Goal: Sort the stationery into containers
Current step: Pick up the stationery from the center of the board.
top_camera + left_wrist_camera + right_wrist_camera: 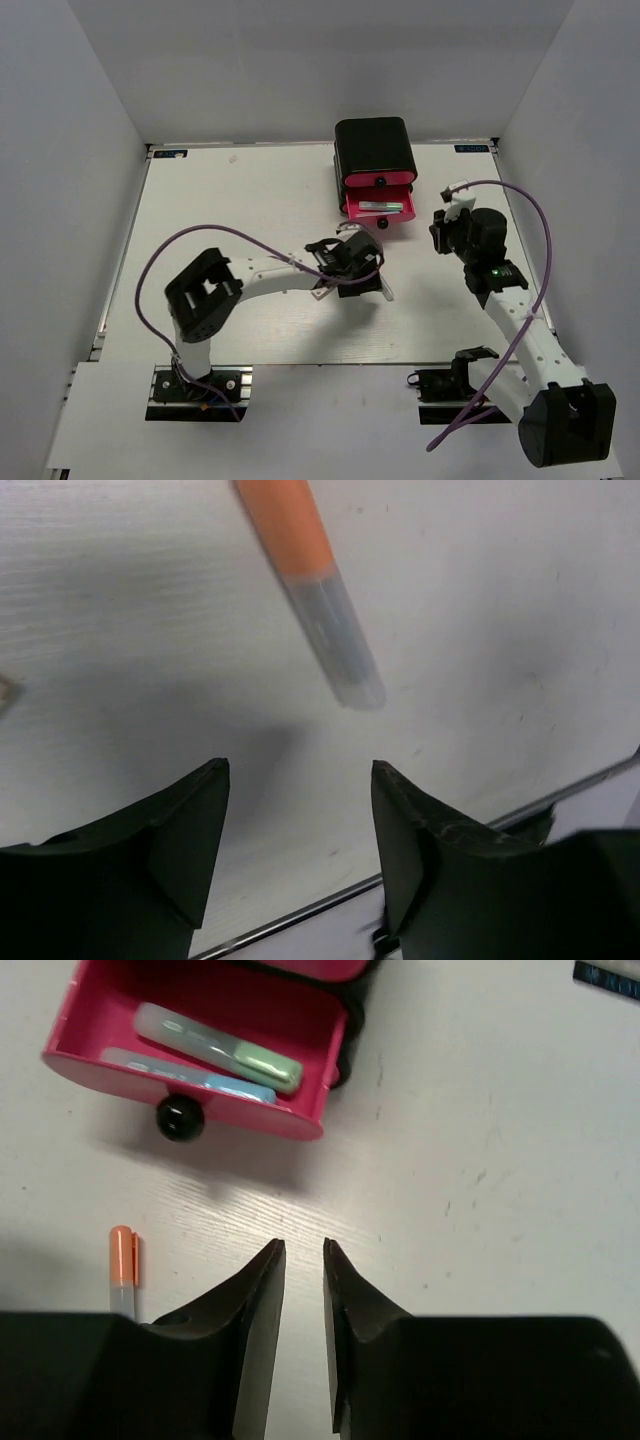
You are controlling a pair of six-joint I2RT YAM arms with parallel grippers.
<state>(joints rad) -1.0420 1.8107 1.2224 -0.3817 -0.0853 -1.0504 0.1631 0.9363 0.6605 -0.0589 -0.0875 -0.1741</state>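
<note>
The black cabinet (374,146) stands at the back of the table, its lowest pink drawer (381,208) pulled out. A pale green marker (225,1047) and a light blue pen (195,1073) lie in that drawer (190,1112), behind its black knob (180,1118). An orange-capped pen (310,590) with a greyish barrel lies flat on the table, and the right wrist view shows this pen (122,1265) in front of the drawer. My left gripper (300,770) is open and empty just short of the pen's barrel end. My right gripper (304,1245) hovers right of the drawer, its jaws a narrow gap apart with nothing between them.
The table's front edge with its metal strip (300,905) runs well clear of the left gripper. Grey walls enclose the table on three sides. A purple cable (535,215) loops above the right arm, another over the left arm (200,232).
</note>
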